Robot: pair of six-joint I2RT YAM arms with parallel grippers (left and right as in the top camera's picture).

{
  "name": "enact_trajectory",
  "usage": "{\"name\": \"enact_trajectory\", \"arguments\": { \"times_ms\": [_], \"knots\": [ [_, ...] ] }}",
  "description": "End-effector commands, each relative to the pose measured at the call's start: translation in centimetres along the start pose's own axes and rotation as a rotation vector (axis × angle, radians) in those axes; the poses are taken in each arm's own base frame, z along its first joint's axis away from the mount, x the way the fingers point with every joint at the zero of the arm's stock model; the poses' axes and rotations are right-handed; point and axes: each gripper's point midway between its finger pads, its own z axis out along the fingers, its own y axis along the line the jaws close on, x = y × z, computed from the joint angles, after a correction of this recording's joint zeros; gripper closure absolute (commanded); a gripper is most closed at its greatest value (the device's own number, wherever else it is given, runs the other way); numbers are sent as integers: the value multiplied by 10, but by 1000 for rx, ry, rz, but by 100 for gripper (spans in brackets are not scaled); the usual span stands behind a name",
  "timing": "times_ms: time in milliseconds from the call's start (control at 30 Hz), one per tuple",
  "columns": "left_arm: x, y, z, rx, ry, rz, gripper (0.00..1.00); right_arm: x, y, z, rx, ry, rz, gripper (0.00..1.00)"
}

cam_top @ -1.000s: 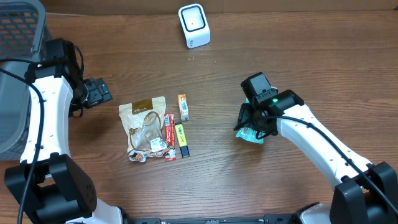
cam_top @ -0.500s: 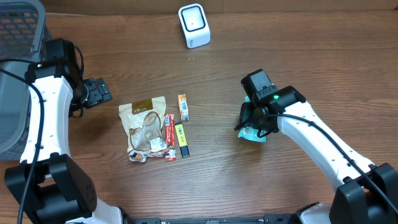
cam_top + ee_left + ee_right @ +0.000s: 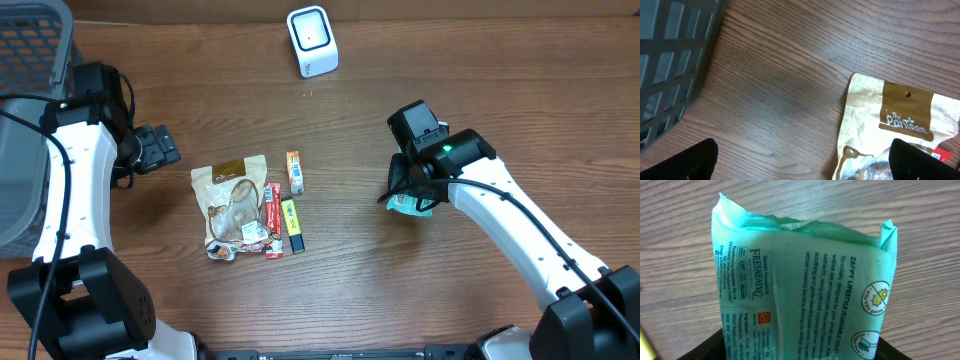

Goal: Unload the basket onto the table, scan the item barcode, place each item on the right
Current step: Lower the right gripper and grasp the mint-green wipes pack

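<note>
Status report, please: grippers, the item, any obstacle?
Left gripper open, empty. Right gripper shut on green wipes pack. Nothing lies between pack and scanner.

A wooden table [image 3: 400, 300] with dark grain fills the scene. At its far left edge stands a grey plastic basket [image 3: 25, 60] with lattice walls. Left of centre lies a tan snack pouch [image 3: 232, 195], flat, with a brown band lettered "The Pantree" and a clear window. A slim red packet [image 3: 272, 205] lies against the pouch's right edge. A yellow-and-black bar [image 3: 291, 222] lies just beside the red packet, on its right. A small orange packet [image 3: 294, 170] lies just above the bar.
</note>
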Motion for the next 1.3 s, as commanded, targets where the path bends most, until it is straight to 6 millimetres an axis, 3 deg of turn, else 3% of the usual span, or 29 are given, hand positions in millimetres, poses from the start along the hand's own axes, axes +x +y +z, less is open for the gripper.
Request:
{"name": "enact_trajectory", "arguments": {
  "times_ms": [0,233,500,867,1067,1267],
  "knots": [
    [-1,-1,-2,3,-5,13,0,-16,-7,-7,51,-75,-3,45],
    [-1,-1,-2,2,-5,13,0,-18,-15,-2,61,-69,19,45],
    [-1,-1,-2,2,-5,13,0,-15,-51,16,80,-4,122,45],
    [-1,-1,-2,3,-4,13,0,-16,-64,27,4,41,147,43],
    [-1,-1,-2,2,-5,13,0,-9,-64,41,3,40,148,32],
    [-1,-1,-2,3,-5,13,0,-12,-64,39,1,34,129,19]
  ]
}}
